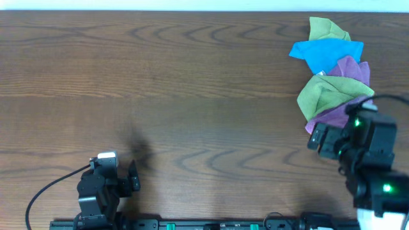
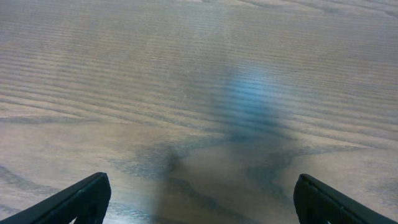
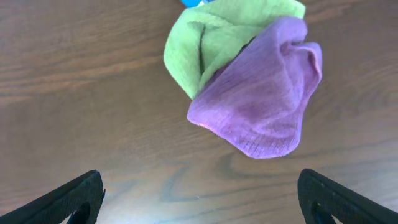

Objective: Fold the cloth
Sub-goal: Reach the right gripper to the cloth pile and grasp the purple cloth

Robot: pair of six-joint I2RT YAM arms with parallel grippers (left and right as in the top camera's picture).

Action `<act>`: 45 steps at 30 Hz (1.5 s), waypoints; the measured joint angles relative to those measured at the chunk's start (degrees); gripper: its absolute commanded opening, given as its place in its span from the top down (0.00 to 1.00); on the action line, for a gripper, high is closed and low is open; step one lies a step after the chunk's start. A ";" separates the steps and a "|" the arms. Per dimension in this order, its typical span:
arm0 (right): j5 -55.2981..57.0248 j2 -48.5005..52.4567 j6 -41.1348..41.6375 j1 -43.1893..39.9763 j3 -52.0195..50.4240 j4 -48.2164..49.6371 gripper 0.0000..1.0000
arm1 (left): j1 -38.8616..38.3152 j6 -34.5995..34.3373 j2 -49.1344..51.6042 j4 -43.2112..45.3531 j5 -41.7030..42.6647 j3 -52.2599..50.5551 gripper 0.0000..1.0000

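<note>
The left gripper [image 2: 200, 190] hangs over the table [image 1: 192, 83] at the near left, its fingers spread wide and holding nothing. At the near right, the right gripper [image 3: 199, 186] is likewise spread and empty, just short of the cloth [image 3: 261, 106]. The cloth lies crumpled and unfolded at the near edge of a pile towards the table's far right, touching a green cloth [image 3: 211, 43]. Beyond them sit another purple cloth [image 1: 351, 69], a blue cloth [image 1: 326, 52] and, farthest, a second green cloth [image 1: 326, 29].
</note>
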 measured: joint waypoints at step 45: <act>2.47 30.38 1.68 -11.63 9.46 13.25 0.06 | 0.00 0.00 0.00 0.00 0.00 0.00 0.05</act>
